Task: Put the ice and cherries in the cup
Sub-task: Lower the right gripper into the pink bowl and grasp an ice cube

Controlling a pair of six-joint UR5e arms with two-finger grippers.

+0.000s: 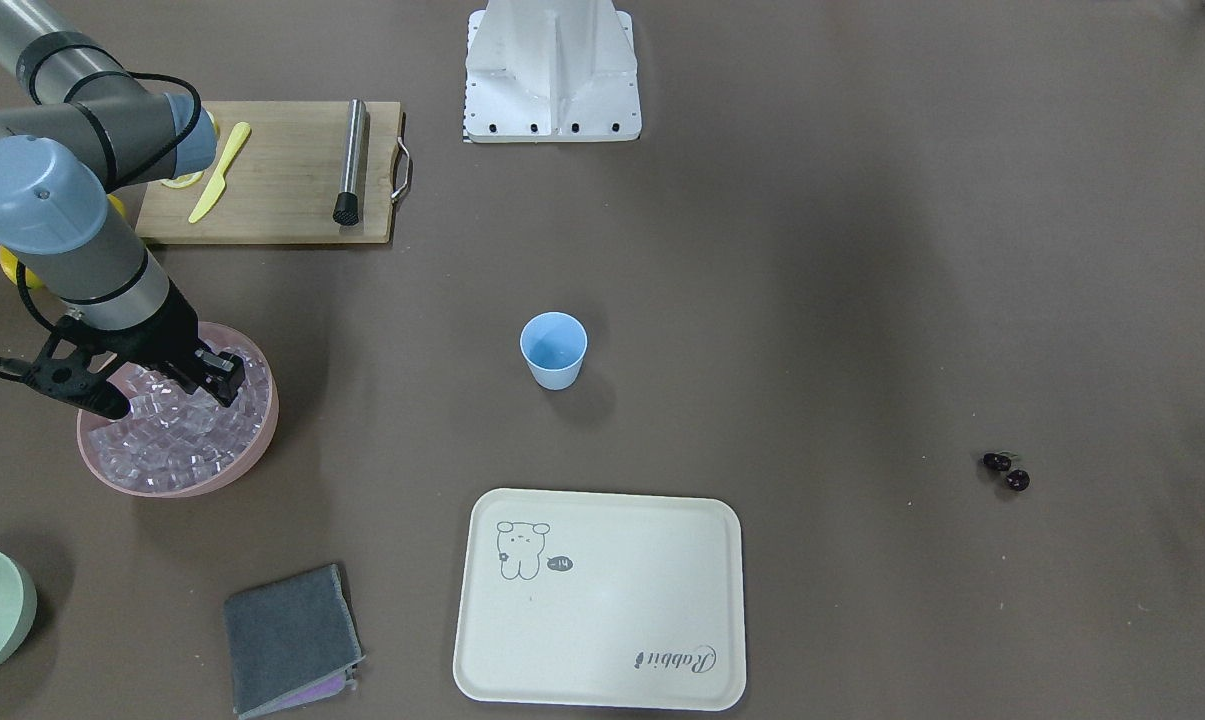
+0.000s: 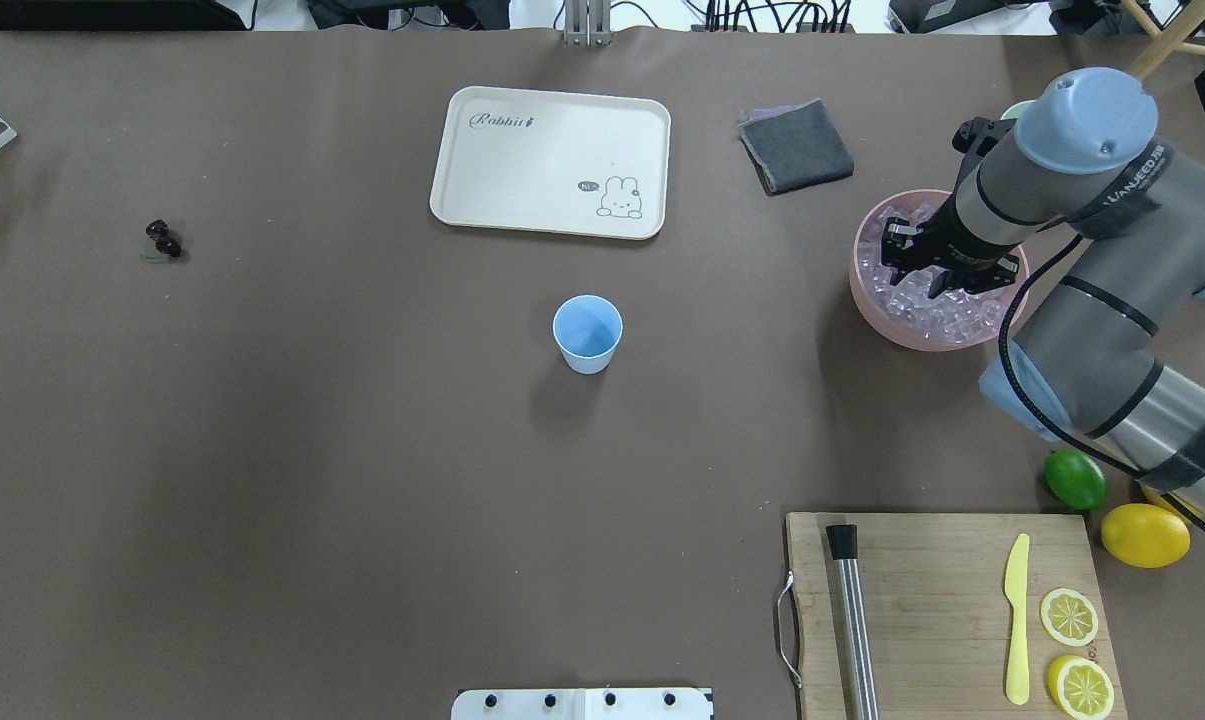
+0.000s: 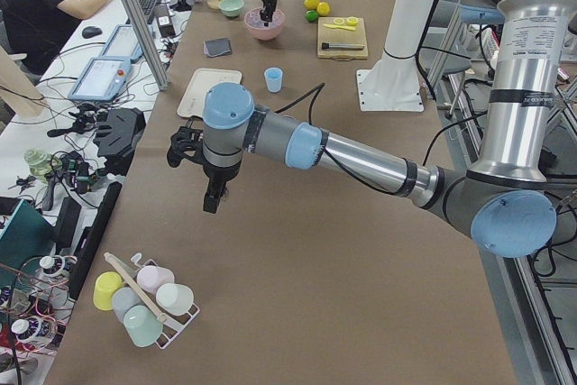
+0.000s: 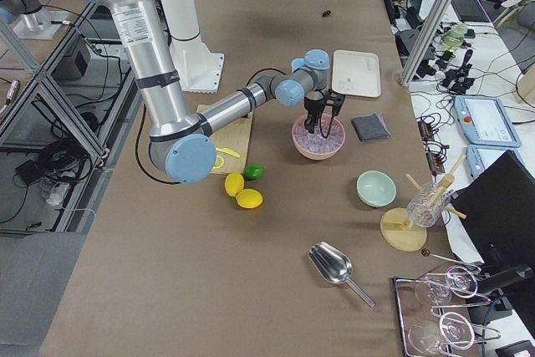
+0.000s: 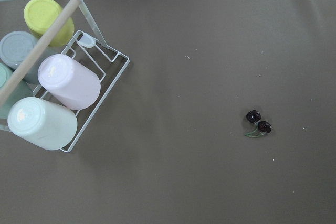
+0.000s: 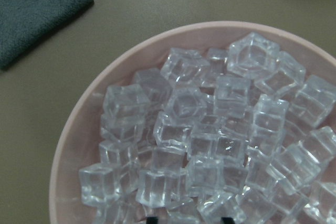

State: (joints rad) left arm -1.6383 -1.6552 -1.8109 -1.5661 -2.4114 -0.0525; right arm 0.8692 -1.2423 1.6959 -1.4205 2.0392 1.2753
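Pink bowl (image 1: 260, 445) piled with ice (image 1: 162, 448), right gripper (image 1: 167, 400) over it, jaws spread. Cup (image 1: 553, 350) looks empty, 2 cherries (image 1: 1006, 472) on the table (image 1: 812, 300). Left gripper (image 3: 211, 197): can't tell.

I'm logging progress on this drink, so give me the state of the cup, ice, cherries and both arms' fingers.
cup: upright, empty.
ice: piled in the pink bowl, none in the cup.
cherries: lying on the table, far from the cup.
right fingers: open, tips down at the ice.
left fingers: raised over the table; open or shut, cannot tell.
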